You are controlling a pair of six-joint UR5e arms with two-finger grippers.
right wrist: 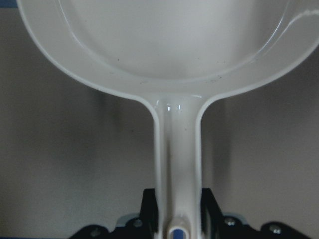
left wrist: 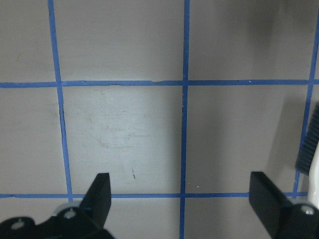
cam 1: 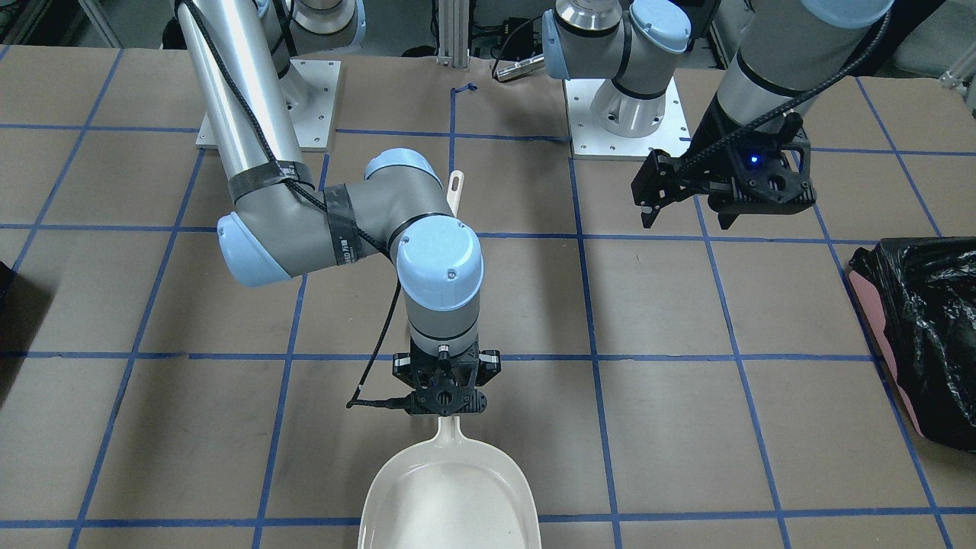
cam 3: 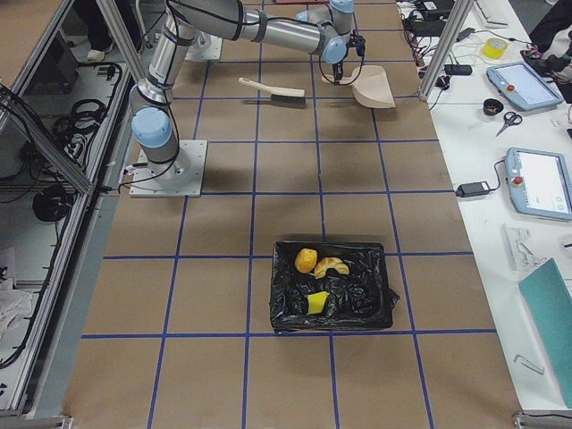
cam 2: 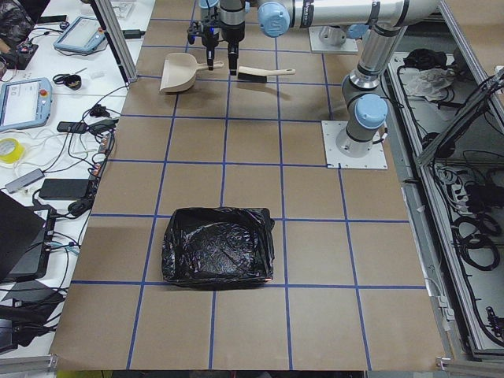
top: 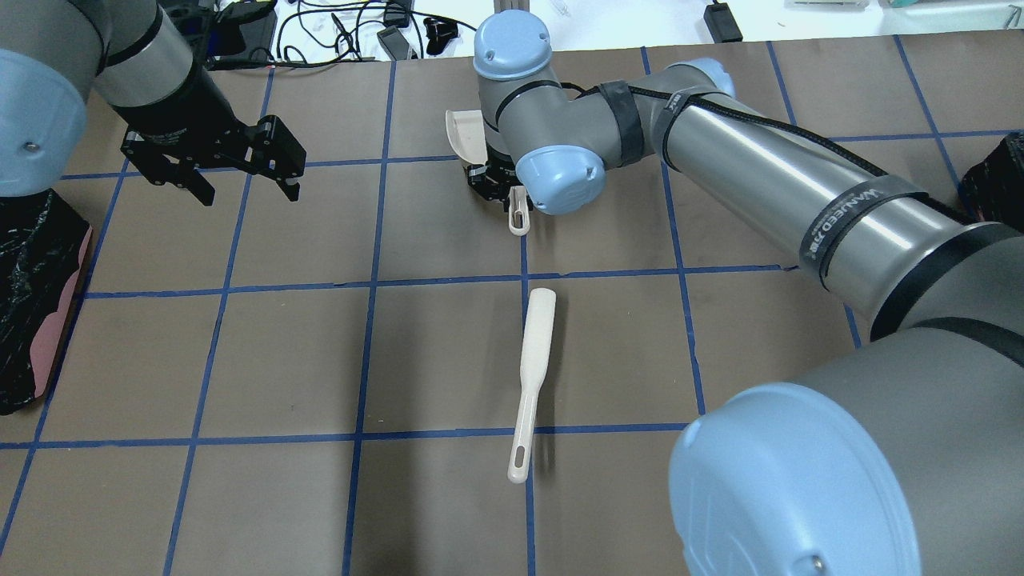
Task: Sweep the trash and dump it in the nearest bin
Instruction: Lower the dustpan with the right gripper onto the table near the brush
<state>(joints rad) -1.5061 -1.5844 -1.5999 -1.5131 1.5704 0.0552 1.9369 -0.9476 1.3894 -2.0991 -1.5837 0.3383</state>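
My right gripper (cam 1: 446, 408) is shut on the handle of the cream dustpan (cam 1: 450, 496). In the right wrist view the handle (right wrist: 177, 149) runs between the fingers and the pan (right wrist: 164, 40) is empty. My left gripper (cam 1: 686, 223) hangs open above bare table, nothing between its fingers (left wrist: 99, 196). The cream brush (top: 532, 376) lies loose on the table between the arms. The trash lies in the black-lined bin (cam 3: 375, 308) at the robot's right end: an orange ball (cam 3: 306, 259), a pale rind slice (cam 3: 332, 266) and a yellow chunk (cam 3: 317, 304).
A pink bin lined with a crinkly black bag (cam 1: 926, 335) stands well in from the table's edge on the robot's left. The brush's dark bristles (left wrist: 305, 144) show at the right edge of the left wrist view. Blue tape lines grid the brown tabletop (top: 288, 360).
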